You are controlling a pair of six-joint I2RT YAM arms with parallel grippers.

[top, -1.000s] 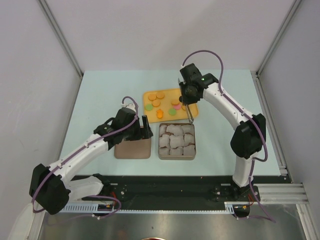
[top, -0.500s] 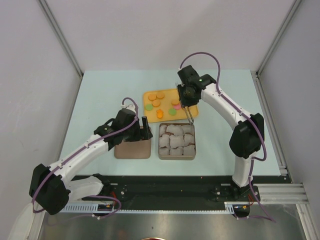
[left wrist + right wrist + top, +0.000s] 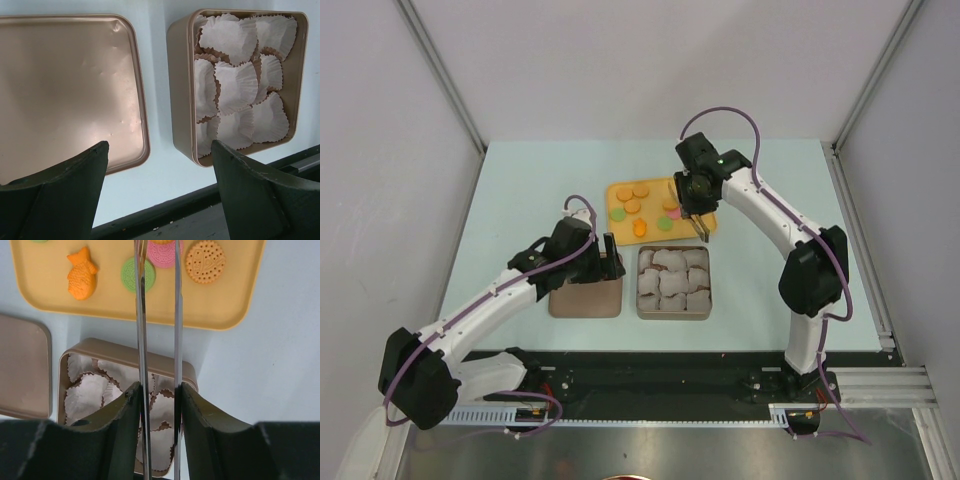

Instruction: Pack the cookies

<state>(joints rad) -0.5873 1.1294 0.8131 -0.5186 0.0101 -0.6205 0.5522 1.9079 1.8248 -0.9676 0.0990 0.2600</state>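
Left jaws spread above lid [image 3: 65, 85]; right jaws pinch tongs [image 3: 141, 315] parallel to long axis of fish-shaped cookie [image 3: 82, 274].

No readable text, label, brand or number showed in any view. Round orange dotted cookie [image 3: 204, 261], at one o'clock in right wrist view on yellow plastic tray [image 3: 235, 300], bore embossed marks, illegible.
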